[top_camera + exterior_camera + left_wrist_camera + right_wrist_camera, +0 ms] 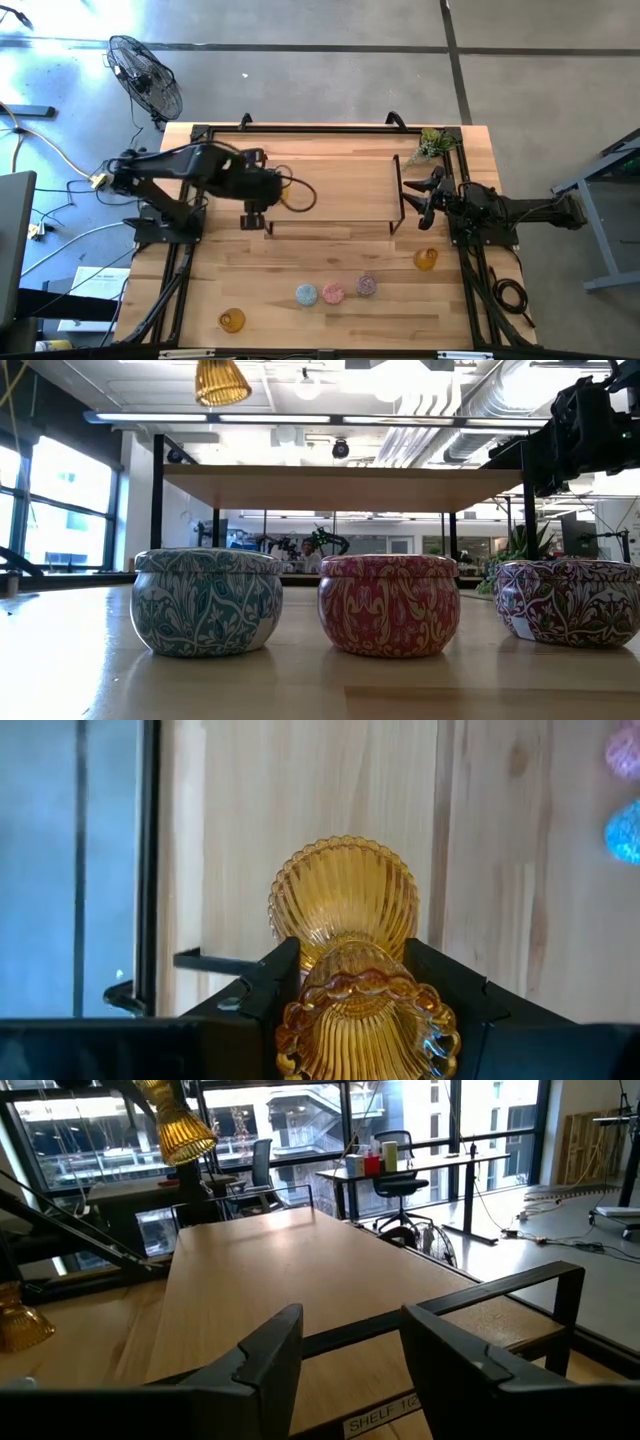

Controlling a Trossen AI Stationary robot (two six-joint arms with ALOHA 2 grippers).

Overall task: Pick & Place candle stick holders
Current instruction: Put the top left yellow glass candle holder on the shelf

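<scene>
My left gripper (283,196) is shut on an amber ribbed glass candle stick holder (345,900), held in the air over the left end of the raised wooden shelf (330,185). The low view shows that holder (222,380) above the shelf top. Two more amber holders stand on the table, one (425,259) at the right and one (232,320) at the near left. A blue (306,294), a pink (333,292) and a purple (366,285) holder stand in a row near the front. My right gripper (345,1360) waits open at the shelf's right end. My left gripper pinches the amber holder's narrow waist (345,952) between its two fingers (272,982), coming slanting down from above. The holder is lifted clear of shelf and table. Its ribbed, wider end (345,890) points away from the gripper and down, and its scalloped end (368,1020) lies nearer the wrist.
The shelf with its black frame (400,190) fills the table's middle back. A green plant sprig (435,143) stands at the far right corner. A fan (145,75) stands on the floor beyond the far left corner. Bare wood lies between the shelf and the pastel row.
</scene>
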